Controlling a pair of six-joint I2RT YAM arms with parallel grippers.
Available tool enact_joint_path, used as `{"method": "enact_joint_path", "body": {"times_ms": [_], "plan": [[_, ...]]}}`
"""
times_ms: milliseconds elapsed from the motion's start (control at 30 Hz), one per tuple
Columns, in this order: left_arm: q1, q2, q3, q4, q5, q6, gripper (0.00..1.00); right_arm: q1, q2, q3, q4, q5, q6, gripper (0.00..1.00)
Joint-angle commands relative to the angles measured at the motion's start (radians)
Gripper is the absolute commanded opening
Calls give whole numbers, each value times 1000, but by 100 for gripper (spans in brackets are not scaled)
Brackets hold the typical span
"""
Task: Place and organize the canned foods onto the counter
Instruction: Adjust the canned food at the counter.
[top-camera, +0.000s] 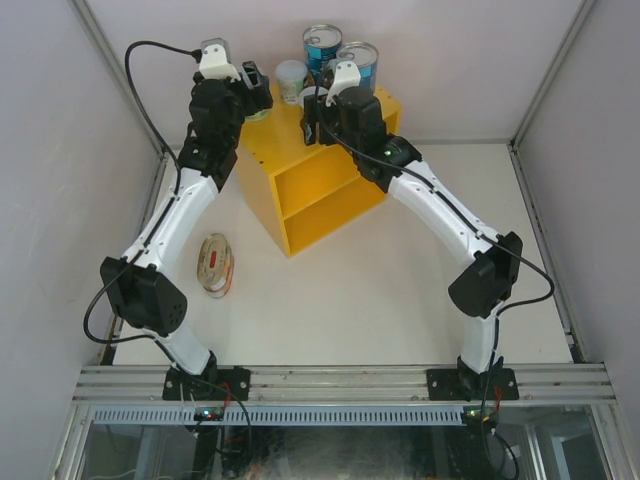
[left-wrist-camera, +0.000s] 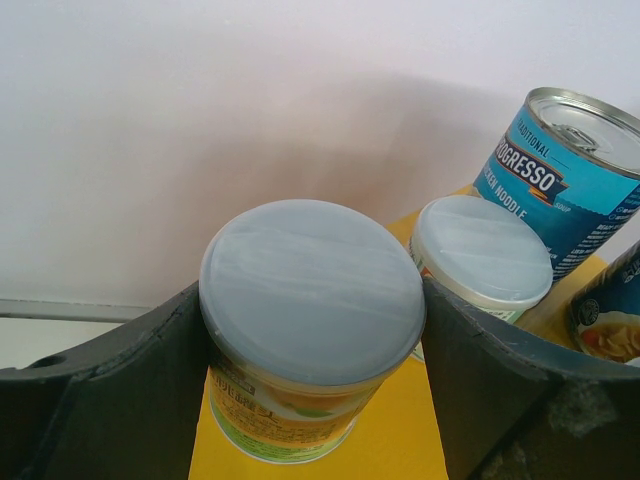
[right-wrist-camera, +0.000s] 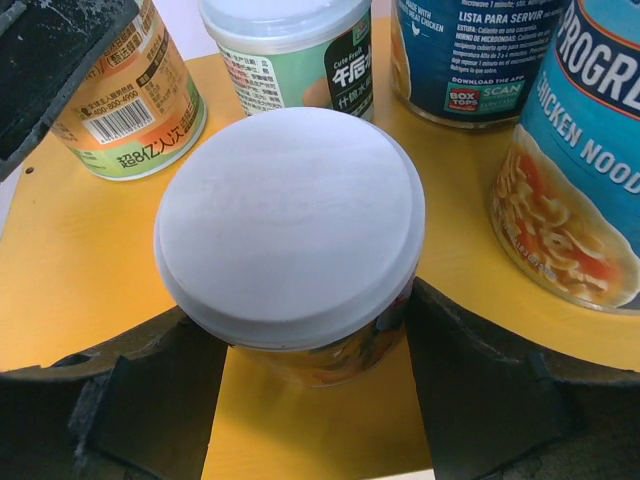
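Left hand (left-wrist-camera: 312, 300) closed on a small pale-lidded can (left-wrist-camera: 310, 265), dark fingers (left-wrist-camera: 120, 390) pressed to both sides of it; this can has an orange-green label and sits at the upper left of the right wrist view, over the flat top of the yellow surface (top-camera: 262, 150); cannot tell if its base fully rests there.

Right hand (right-wrist-camera: 310, 320) grips a second small pale-lidded can (right-wrist-camera: 290, 215), fingers (right-wrist-camera: 480, 390) tight on both sides under the lid rim; that can is centre frame, over the yellow top.

Third small can (right-wrist-camera: 290, 50), green label, stands upright at top centre of the right wrist view, just beyond the gripped one and between the other cans.

Two tall blue cans (right-wrist-camera: 580, 170) stand upright at the upper right of the right wrist view, near each other; in the top view they are at the top centre, at the far side of the yellow top.

Flat oval tins (top-camera: 216, 265) lie on the white surface (top-camera: 380, 300) at the lower left of the top view, well apart from the yellow unit; they overlap, cannot tell how exactly.
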Motion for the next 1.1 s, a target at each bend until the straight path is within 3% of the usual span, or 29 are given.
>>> {"method": "enact_joint_path", "body": {"times_ms": [0,400,567,1067], "plan": [[-5,32,-58,-201,-25,-24,69,-4,18,79,28,-20,16,66],[-14,-20,-107,-217,-28,-14,68,-8,69,125,6,-5,27,70],[-14,-20,-100,-229,-34,-9,69,-13,86,159,-25,-4,27,77],[-14,-10,-84,-241,-55,-23,92,-10,14,105,-24,10,27,86]]}}
